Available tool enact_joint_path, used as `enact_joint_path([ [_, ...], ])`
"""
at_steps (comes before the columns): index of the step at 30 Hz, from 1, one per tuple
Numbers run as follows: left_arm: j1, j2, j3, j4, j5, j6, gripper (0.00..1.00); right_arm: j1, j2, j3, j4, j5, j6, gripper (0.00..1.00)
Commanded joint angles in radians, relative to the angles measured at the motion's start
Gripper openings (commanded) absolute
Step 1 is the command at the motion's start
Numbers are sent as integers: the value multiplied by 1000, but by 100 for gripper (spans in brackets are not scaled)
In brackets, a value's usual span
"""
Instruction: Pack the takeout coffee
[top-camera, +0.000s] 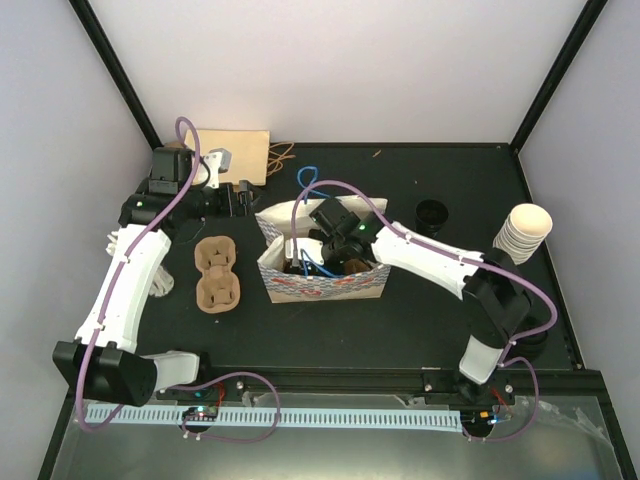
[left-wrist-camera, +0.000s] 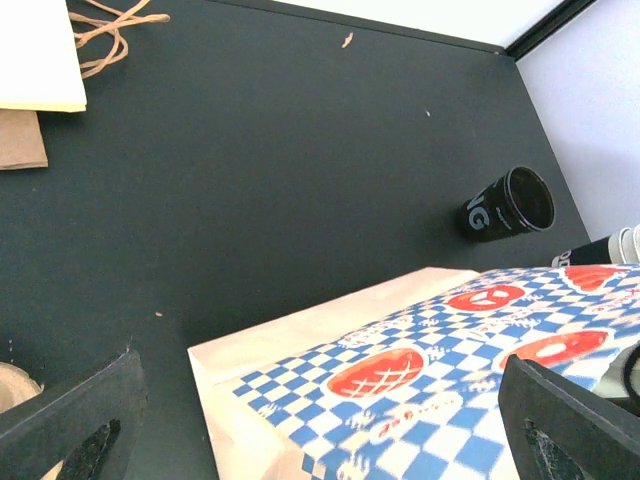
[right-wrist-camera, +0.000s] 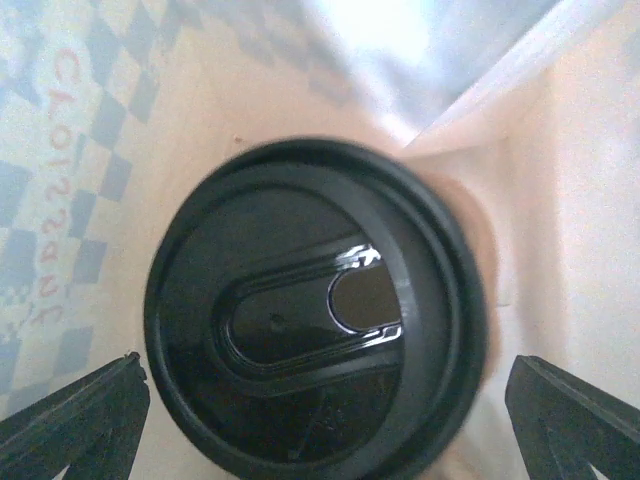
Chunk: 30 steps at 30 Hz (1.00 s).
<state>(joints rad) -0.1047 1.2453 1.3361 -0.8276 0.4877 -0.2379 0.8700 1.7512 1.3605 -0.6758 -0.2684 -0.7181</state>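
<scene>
Right gripper (right-wrist-camera: 325, 400) jaws wide open, lid (right-wrist-camera: 310, 320) between them untouched, inside bag (right-wrist-camera: 60, 130); left gripper (left-wrist-camera: 318, 400) jaws open, bag just ahead.

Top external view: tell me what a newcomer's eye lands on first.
The blue-checked bag stands open mid-table, the right claw reaching down into it. The right wrist view is filled by the round black lid inside the bag. A stack of cream cups stands far right.

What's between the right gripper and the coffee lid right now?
Nothing. In the right wrist view the black lid sits straight below the open right gripper, inside the bag, with no object over it.
</scene>
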Motion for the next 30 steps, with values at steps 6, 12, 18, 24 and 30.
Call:
enact_joint_path([
  [6,7,-29,11,-28,15,18,99,0,-84,121,-72,-25,33,100],
  [12,8,-51,9,-40,2,31,99,0,-109,157,-73,-30,57,100],
  [18,8,-87,12,-69,-27,53,99,1,-169,193,-7,-3,135,100],
  [24,8,-140,24,-127,-44,77,99,-1,-236,214,32,30,203,100],
  [30,7,-209,-9,-145,-85,88,99,0,-343,157,123,100,252,100],
])
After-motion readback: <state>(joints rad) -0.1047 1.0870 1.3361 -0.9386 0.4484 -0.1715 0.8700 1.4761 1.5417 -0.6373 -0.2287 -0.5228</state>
